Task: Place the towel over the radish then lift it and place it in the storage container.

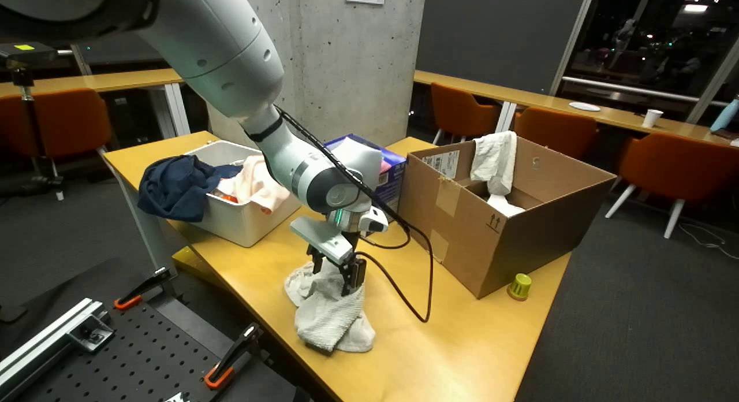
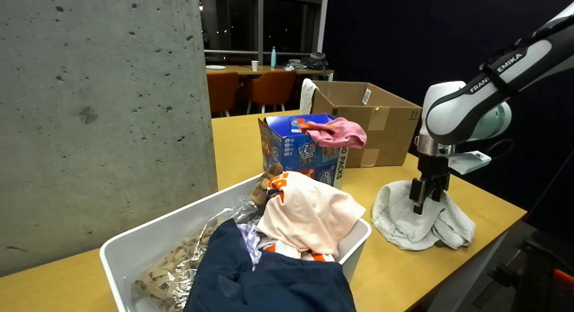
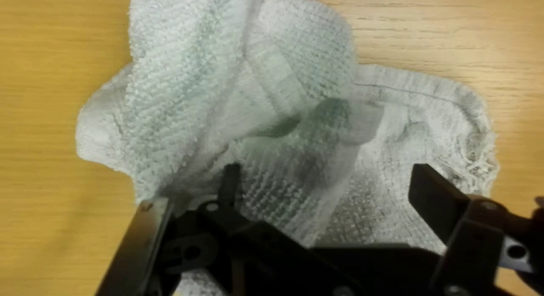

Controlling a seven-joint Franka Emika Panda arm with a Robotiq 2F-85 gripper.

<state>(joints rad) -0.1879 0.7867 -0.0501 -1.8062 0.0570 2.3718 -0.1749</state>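
A yellow wood-topped table [image 1: 444,344] bears, in an exterior view, an open brown cardboard box [image 1: 462,234] at the right and an oblong white plastic container [image 1: 242,226] at the far left; a blue printed carton [image 1: 393,185] stands between them. Nearer on the table lies a rumpled whitish terry towel [image 1: 329,321]. The black two-fingered gripper [image 1: 332,280] points down over it, fingers [image 3: 437,202] well apart. A yellow-green cup-shaped object [image 1: 520,286] stands just beside the box.
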